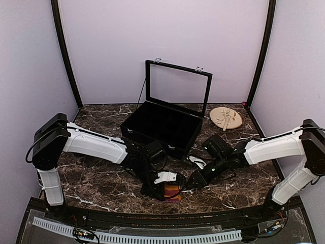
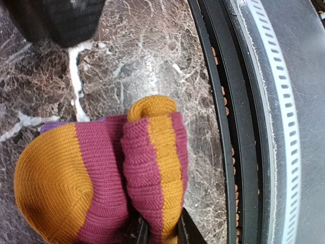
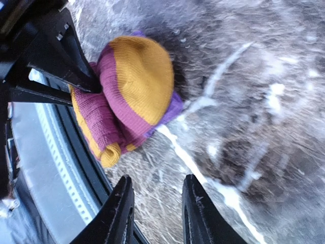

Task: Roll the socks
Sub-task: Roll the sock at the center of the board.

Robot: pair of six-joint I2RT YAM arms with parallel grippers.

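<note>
The striped sock (image 2: pixel 101 173), in orange, magenta and purple bands, lies bunched and partly rolled on the marble table near its front edge; it also shows as a small bright patch (image 1: pixel 172 192). My left gripper (image 2: pixel 162 231) is shut on a fold of this sock, with one dark finger on each side of the fold. My right gripper (image 3: pixel 157 182) stands open and empty just off the sock (image 3: pixel 129 96), low over the marble. I cannot make out the black sock. A blurred black shape (image 2: pixel 56 18) sits beyond the striped sock, but I cannot tell what it is.
An open black case (image 1: pixel 162 124) with its lid raised stands mid-table behind both grippers. A round wooden plate (image 1: pixel 226 118) lies at the back right. The table's black front rim and perforated rail (image 2: pixel 264 122) run close beside the sock.
</note>
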